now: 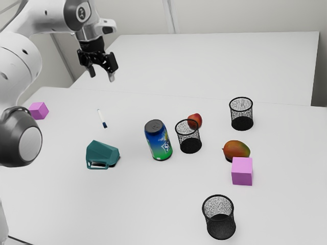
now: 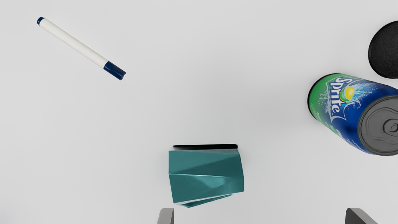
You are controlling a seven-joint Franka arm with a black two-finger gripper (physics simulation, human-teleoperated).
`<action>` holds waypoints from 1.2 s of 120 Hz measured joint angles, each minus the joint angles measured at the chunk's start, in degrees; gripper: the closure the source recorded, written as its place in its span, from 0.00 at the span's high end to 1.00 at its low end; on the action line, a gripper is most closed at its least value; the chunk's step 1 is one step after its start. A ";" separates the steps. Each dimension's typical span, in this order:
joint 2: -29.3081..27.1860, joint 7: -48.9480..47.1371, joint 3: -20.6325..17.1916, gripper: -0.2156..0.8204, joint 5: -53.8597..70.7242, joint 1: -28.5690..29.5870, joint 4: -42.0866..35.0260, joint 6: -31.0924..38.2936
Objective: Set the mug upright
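Your gripper [image 1: 101, 75], wide open and empty, hangs above the table [image 1: 148, 204]; pinched off-centre, the mug [image 1: 103, 152], lying sideways, handle [image 1: 97, 167] near, could twist free.

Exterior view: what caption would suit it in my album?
Jaws open, a robot arm hangs above a table where a teal mug lies sideways.

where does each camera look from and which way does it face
Exterior view: from the arm's side, above the table, looking down across it; the arm enters from the view's left, its open gripper at upper left.
Wrist view: from the hand, looking down at the tabletop; its fingertips show at the bottom edge.
Both share the teal mug on its side, marker and Sprite can.
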 joint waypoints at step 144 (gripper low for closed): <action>-18.22 12.40 11.15 0.79 -25.59 6.45 -52.92 29.89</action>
